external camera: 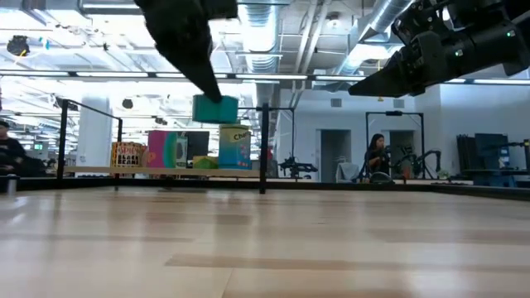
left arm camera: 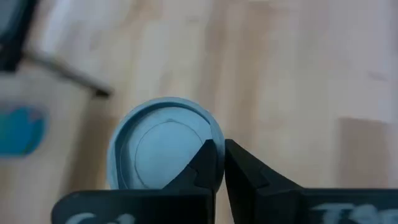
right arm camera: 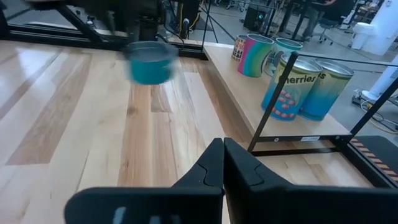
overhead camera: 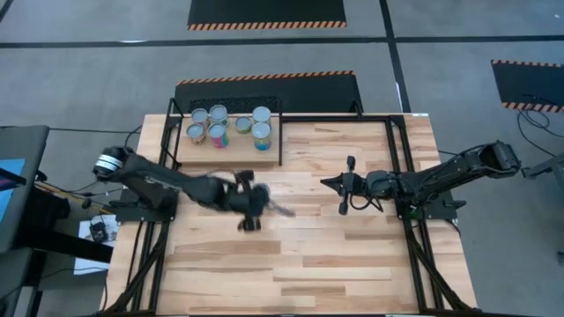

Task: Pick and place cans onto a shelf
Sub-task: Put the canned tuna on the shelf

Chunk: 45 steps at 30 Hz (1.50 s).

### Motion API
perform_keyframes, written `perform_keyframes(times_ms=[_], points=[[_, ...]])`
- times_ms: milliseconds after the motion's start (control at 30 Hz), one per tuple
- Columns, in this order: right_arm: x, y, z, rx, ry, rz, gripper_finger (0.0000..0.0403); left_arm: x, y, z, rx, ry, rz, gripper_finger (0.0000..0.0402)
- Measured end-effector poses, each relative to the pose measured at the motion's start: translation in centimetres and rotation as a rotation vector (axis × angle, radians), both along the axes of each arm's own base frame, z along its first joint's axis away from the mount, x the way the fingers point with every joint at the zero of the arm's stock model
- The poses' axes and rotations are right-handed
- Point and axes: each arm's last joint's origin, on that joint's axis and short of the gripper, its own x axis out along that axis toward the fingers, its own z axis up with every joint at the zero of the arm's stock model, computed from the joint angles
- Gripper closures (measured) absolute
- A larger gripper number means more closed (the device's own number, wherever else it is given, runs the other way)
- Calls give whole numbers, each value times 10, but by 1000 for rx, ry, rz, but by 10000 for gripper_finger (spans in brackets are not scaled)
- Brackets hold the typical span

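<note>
The left gripper [overhead camera: 253, 201] holds a small teal tin can with a pale-blue round top [left arm camera: 163, 151] up in the air over the middle of the big wooden table [overhead camera: 335, 255]. The right gripper [overhead camera: 345, 185] waits nearby with its fingers pressed together. Seven more cans [overhead camera: 228, 126] stand on the small light-wood shelf with a thin black frame [overhead camera: 231, 153].

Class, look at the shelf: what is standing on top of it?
Seven cans stand on the shelf, clustered at its far end. The labels show teal, pink and orange. Whether a smaller item hides behind them cannot be seen. An eighth, teal can hangs from the left tool.
</note>
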Motion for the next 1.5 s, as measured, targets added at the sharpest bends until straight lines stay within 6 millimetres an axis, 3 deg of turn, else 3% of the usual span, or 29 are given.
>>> perform_keyframes(times_ms=[367, 633, 1267, 1500], points=[[0, -1, 0, 2, 0, -7, 385, -40, 120, -27, -50, 19, 438, 399], [0, -1, 0, 3, -3, -7, 385, -43, 173, -24, -54, -66, 506, 399], [0, -1, 0, 3, 0, -7, 387, -54, 200, -24, -100, -83, 554, 396], [0, -1, 0, 3, -1, -7, 384, -48, 206, -36, -119, -63, 545, 396]])
